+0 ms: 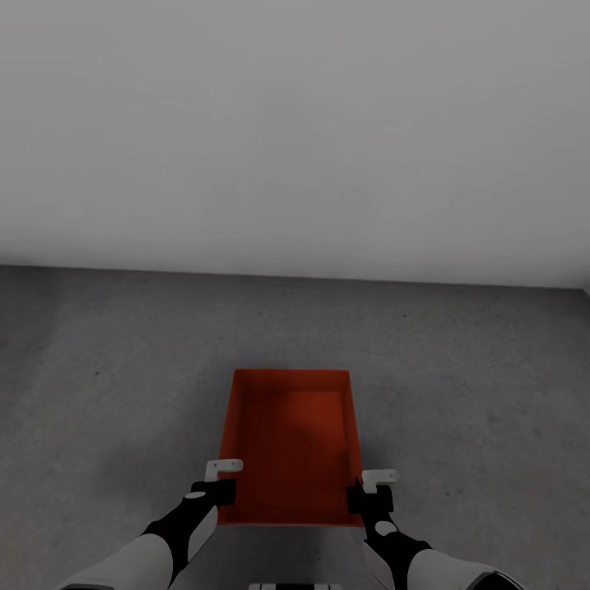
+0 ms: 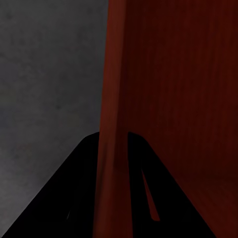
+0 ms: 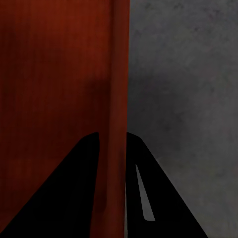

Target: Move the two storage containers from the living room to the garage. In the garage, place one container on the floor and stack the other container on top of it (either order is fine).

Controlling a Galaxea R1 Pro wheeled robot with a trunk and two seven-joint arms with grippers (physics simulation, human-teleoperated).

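Note:
A red-orange open-top storage container (image 1: 291, 442) lies level in front of me over the grey concrete floor (image 1: 123, 369) of the garage. My left gripper (image 1: 220, 479) is shut on its left side wall near the close corner. My right gripper (image 1: 370, 487) is shut on the right side wall opposite. In the left wrist view the black fingers (image 2: 74, 188) straddle the red wall (image 2: 113, 99). The right wrist view shows the same grip (image 3: 113, 135) on the other wall (image 3: 116, 74). Whether the container touches the floor I cannot tell. Its inside is empty.
A plain white wall (image 1: 295, 123) rises a short way ahead and meets the floor along a straight line. Mottled concrete spreads to both sides of the container (image 2: 44, 74) (image 3: 188, 99).

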